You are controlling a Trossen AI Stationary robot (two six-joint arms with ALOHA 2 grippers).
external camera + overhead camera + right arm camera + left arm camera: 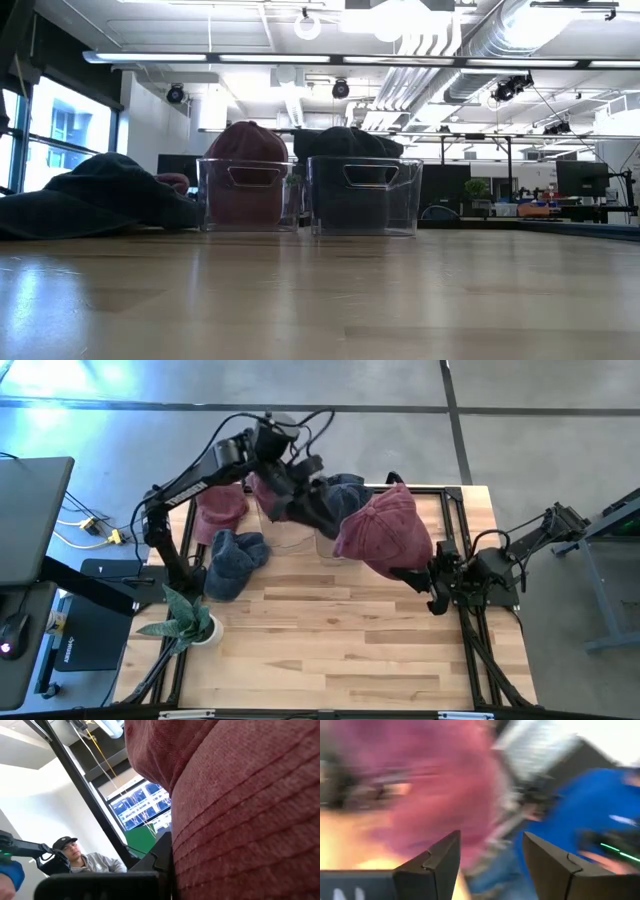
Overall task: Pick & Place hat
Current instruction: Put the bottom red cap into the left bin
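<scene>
Your right pincer (420,578) is clamped on the maroon hat (385,532); your left pincer (300,472), fingers apart and empty, is above the bins (310,195).

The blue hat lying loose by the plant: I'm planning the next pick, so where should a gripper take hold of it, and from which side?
Judging from above, the blue hat lies crumpled and flat on the table, clear of the bins. Best guess: come straight down and pinch a raised fold of its crown, since no stiff brim edge shows. The left gripper is nearest.
</scene>
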